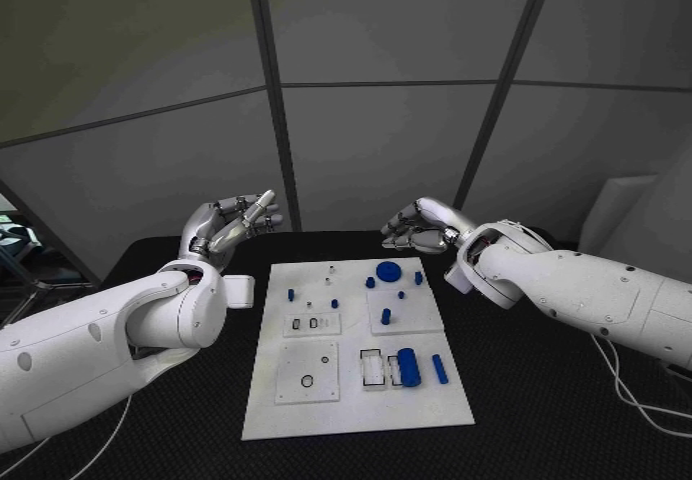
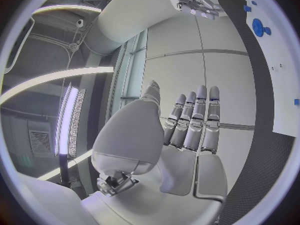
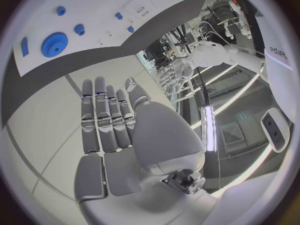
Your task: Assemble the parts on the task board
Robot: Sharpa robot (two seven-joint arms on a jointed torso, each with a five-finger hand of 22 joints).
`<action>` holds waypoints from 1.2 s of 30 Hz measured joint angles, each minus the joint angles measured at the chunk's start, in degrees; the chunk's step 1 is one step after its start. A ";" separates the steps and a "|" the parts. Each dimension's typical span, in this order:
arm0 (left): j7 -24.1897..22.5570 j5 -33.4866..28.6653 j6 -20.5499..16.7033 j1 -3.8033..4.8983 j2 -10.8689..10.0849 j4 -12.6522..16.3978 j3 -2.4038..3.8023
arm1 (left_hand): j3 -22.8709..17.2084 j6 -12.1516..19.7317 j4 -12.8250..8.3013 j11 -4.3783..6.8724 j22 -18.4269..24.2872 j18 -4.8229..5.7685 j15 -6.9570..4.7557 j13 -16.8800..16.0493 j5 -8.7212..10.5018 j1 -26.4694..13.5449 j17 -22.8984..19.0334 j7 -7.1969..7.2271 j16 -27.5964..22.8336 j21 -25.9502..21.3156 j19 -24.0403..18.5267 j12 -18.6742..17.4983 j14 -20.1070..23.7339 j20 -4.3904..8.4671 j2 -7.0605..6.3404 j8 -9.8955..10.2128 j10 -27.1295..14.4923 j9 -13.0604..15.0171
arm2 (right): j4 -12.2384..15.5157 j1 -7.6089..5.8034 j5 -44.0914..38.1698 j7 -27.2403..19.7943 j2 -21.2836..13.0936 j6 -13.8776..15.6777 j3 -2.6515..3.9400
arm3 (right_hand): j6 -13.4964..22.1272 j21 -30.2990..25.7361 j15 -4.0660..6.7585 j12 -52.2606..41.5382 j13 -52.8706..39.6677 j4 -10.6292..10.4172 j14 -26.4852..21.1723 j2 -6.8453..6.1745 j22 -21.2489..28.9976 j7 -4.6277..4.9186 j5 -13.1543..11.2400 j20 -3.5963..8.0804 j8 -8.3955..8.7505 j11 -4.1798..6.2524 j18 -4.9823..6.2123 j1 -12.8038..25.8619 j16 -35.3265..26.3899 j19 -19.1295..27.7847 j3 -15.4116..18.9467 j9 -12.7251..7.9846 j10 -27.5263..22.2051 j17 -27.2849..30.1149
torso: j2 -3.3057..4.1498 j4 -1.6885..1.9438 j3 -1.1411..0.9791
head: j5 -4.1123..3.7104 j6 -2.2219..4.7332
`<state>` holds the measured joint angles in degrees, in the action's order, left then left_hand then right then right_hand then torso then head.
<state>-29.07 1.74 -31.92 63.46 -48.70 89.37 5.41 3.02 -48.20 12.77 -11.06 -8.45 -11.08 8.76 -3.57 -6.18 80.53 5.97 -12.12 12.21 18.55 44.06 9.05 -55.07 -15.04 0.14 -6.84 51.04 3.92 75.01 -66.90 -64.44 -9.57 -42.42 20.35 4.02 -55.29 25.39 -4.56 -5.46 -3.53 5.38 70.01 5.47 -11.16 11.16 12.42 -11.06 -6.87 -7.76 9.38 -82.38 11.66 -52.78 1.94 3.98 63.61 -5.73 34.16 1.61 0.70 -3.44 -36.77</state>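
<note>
Above the far edge of the worktop (image 1: 173,250), both hands hang clear of the work. Left hand (image 1: 231,225) is raised beyond the far left corner of the task board (image 1: 289,400), fingers extended and apart, holding nothing. Right hand (image 1: 421,228) hovers beyond the far right corner, fingers loosely curved; the right wrist view shows them straight and apart, nothing held.

Task board lies in the middle of the worktop, long side running from near edge to far edge. Parts are all on it, none lifted: a round blue gear (image 1: 388,270) near the far edge, small blue pegs (image 1: 369,283) around it, a large blue cylinder (image 1: 408,366) and a slimmer blue bar (image 1: 438,369) toward the near right.

Judgement: no part is engaged; the step in hand is the first reach and pick. Descend vertically over one part, fingers wide, closing only once they straddle it, since the pegs near the gear stand close together and could be knocked.

Obstructions: none between hands and board. A cable (image 1: 635,390) trails on the worktop at the right edge, away from the board.
</note>
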 measured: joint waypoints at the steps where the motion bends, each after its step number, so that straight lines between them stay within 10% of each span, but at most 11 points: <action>1: 0.05 0.14 0.22 0.00 -0.37 0.63 0.00 | 0.16 -0.26 -0.16 0.11 -0.03 0.00 -0.11 0.00 0.00 0.02 0.01 -0.27 0.00 0.24 0.43 0.00 -0.46 0.01 0.02 0.00 0.30 0.00 | -0.10 -0.43 -1.71 0.65 0.17 -0.50 0.01 | -0.46 0.98 0.38 0.19 0.00 0.14 1.26 -0.43 -0.46 -0.17 0.00 0.43 0.00 0.30 0.00 0.00 0.42 -0.86 -0.14 -0.02 0.50 -0.35 | 0.23 0.14 0.05 | -0.09 0.08; 11: 0.61 0.90 1.65 -0.03 -2.84 6.07 0.01 | 0.69 -2.39 -1.18 0.41 -0.24 0.00 -0.68 0.01 0.00 0.77 0.35 -0.76 -0.45 1.21 2.94 -0.29 -2.90 0.50 0.32 0.41 2.24 -0.10 | -0.01 -2.66 -18.39 8.80 1.57 -6.08 0.07 | -4.06 17.44 4.38 1.72 -0.07 0.68 13.57 -3.91 -9.83 -2.14 -0.17 4.92 2.95 2.56 -0.01 2.42 11.61 -8.60 -3.18 -0.15 3.31 -10.36 | 2.98 1.61 0.57 | -1.41 0.75; 23: 1.25 0.99 2.52 -0.06 -2.97 7.74 0.00 | 0.85 -2.39 -1.33 0.41 -0.23 0.01 -0.67 0.01 0.00 0.77 0.34 -0.76 -0.78 1.34 3.35 -0.53 -2.90 0.50 0.32 0.72 2.23 -0.09 | 0.28 -3.09 -29.12 15.51 2.90 -11.67 0.05 | -1.61 34.95 4.46 1.72 -0.15 -0.98 13.65 -6.99 -28.37 -2.51 -0.16 4.66 3.11 2.34 -0.01 3.52 27.31 -11.62 -7.78 -0.14 -0.78 -22.85 | 5.68 2.79 0.92 | -2.57 1.19; 36: 1.62 1.02 2.94 -0.22 -2.57 7.62 0.00 | 1.01 -2.39 -1.49 0.41 -0.23 0.01 -0.67 0.02 0.00 0.77 0.33 -0.76 -0.90 1.43 3.34 -0.85 -2.89 0.50 0.32 1.03 2.23 -0.09 | 0.15 -3.15 -32.10 17.93 3.71 -15.23 0.05 | -1.46 41.79 4.26 1.64 -0.27 -2.24 13.84 -7.80 -37.25 -2.47 -0.16 4.50 3.10 2.33 -0.95 3.75 37.96 -13.92 -10.46 -0.14 -1.19 -32.71 | 7.22 3.39 0.95 | -2.99 1.54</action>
<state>-27.46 2.76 -28.98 63.25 -51.27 96.99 5.41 4.02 -50.58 11.28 -10.65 -8.68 -11.07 8.08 -3.55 -6.17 81.30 6.30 -12.89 11.31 19.97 47.41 8.20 -57.96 -14.55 0.46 -5.81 53.28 3.83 75.16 -70.06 -96.54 8.36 -38.72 5.11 4.07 -56.75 67.18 -0.30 -3.82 -3.79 3.14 83.85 -2.33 -48.41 8.69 12.26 -6.57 -3.77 -5.42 8.43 -78.63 49.62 -66.70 -8.52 3.84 62.42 -38.44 41.37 5.01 1.65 -6.43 -35.22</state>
